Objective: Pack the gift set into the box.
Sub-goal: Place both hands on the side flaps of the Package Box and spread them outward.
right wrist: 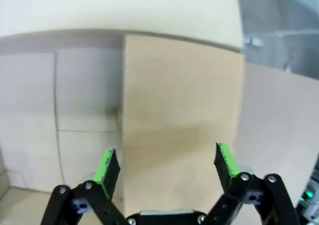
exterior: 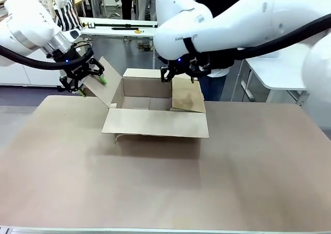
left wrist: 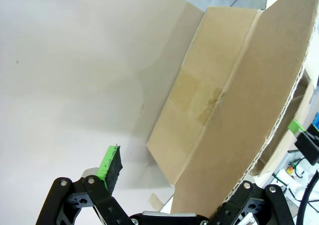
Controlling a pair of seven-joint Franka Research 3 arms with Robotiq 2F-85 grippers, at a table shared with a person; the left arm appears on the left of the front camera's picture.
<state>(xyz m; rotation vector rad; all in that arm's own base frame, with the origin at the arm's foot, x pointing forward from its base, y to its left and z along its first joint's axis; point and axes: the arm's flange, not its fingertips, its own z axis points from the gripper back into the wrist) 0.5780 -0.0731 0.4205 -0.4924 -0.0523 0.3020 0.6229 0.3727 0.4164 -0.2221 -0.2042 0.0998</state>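
Note:
The brown cardboard box (exterior: 155, 122) stands open at the table's far middle with three flaps spread and the right flap folded in over part of the opening. My left gripper (exterior: 93, 85) is open at the raised left flap (left wrist: 219, 110). In the left wrist view one green pad (left wrist: 110, 163) is free, and the cardboard hides the other finger. My right gripper (exterior: 178, 73) hovers open above the right flap (right wrist: 179, 110), both green fingertips (right wrist: 107, 168) apart and touching nothing. No basket, "CAMPUS" item or white carton of the gift set is in view. As far as it shows, the inside of the box holds nothing.
A person in dark clothes and jeans (exterior: 213, 86) stands just behind the box, mostly hidden by my right arm. A white table (exterior: 274, 71) is at the back right. The brown tabletop (exterior: 155, 187) stretches from the box to the near edge.

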